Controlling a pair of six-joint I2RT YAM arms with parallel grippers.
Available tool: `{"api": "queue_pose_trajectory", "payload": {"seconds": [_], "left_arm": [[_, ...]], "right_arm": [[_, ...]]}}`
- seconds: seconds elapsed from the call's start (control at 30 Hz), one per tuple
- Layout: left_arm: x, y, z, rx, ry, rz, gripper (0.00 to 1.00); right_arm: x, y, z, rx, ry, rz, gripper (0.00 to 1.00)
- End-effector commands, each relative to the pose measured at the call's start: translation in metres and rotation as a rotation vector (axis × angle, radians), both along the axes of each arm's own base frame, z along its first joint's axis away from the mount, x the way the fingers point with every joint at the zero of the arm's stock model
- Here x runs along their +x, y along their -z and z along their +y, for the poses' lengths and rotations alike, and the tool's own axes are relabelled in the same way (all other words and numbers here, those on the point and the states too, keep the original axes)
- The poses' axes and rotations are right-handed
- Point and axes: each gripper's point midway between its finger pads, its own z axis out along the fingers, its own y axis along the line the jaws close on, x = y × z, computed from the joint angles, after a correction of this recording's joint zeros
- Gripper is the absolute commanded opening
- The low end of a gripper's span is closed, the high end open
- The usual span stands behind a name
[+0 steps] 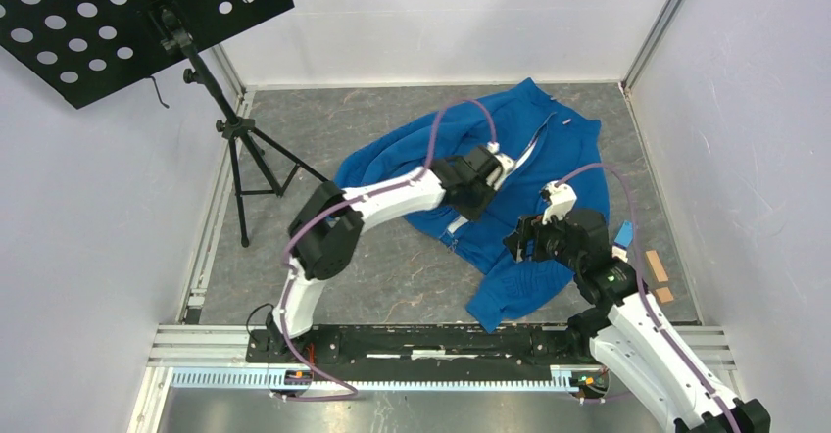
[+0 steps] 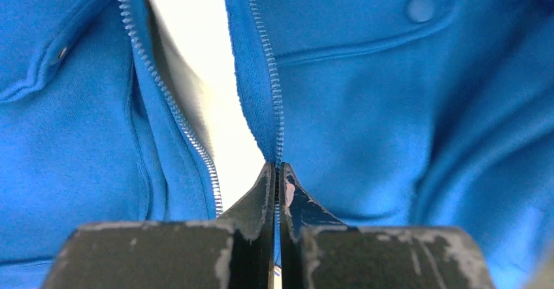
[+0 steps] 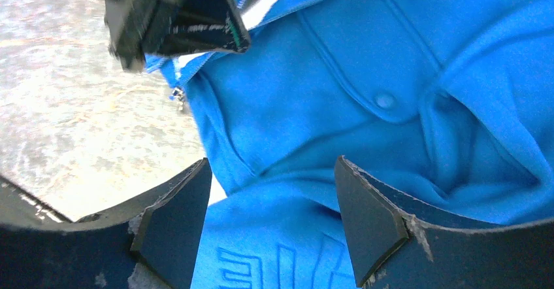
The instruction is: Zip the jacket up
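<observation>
I see jacket (image 1: 578,144), crumpled blue fleece, spread on grey marbled worktop (image 1: 392,266). Left end effector (image 2: 276,171) pinched together on toothed zipper (image 2: 277,106) edge beside pale lining (image 2: 196,53). Right end effector (image 3: 271,165) spread apart above blue fabric.

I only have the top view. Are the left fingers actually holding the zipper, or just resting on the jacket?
Observer: The left wrist view shows the left fingers shut, pinching one row of zipper teeth.
Reviewer: Is the zipper closed there?
Observer: No. Beyond the fingers the two rows spread apart, with pale lining between them.
Reviewer: And the other arm?
Observer: The right wrist view shows the right fingers open over the jacket, gripping nothing.
</observation>
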Motion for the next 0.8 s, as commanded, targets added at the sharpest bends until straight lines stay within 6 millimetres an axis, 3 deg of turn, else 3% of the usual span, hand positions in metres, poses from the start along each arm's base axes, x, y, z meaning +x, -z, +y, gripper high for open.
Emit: {"api": "queue_pose_trajectory", "payload": {"seconds": [0.0, 0.07, 0.23, 0.37, 0.47, 0.63, 0.77], "left_arm": [[-0.020, -0.086, -0.027, -0.514, 0.014, 0.334, 0.02], [-0.030, -0.103, -0.035, -0.665, 0.051, 0.450, 0.02], [-0.054, -0.123, -0.050, -0.934, 0.120, 0.711, 0.02], [-0.057, -0.145, -0.055, -1.168, 0.164, 0.863, 0.02], [-0.055, -0.163, -0.055, -1.289, 0.196, 0.935, 0.02], [-0.051, -0.152, -0.055, -1.302, 0.186, 0.917, 0.02], [-0.053, -0.141, -0.054, -1.232, 0.150, 0.878, 0.02]], "right_arm": [[0.005, -0.024, 0.035, 0.092, -0.190, -0.093, 0.76], [0.004, -0.020, 0.039, 0.095, -0.225, -0.100, 0.77], [0.004, -0.007, 0.036, 0.083, -0.204, -0.071, 0.77], [0.000, -0.004, 0.053, 0.176, -0.269, -0.079, 0.70], [0.003, -0.014, 0.060, 0.247, -0.254, -0.085, 0.66], [0.010, -0.021, 0.058, 0.301, -0.194, -0.133, 0.47], [0.013, -0.028, 0.058, 0.320, -0.190, -0.167, 0.47]]}}
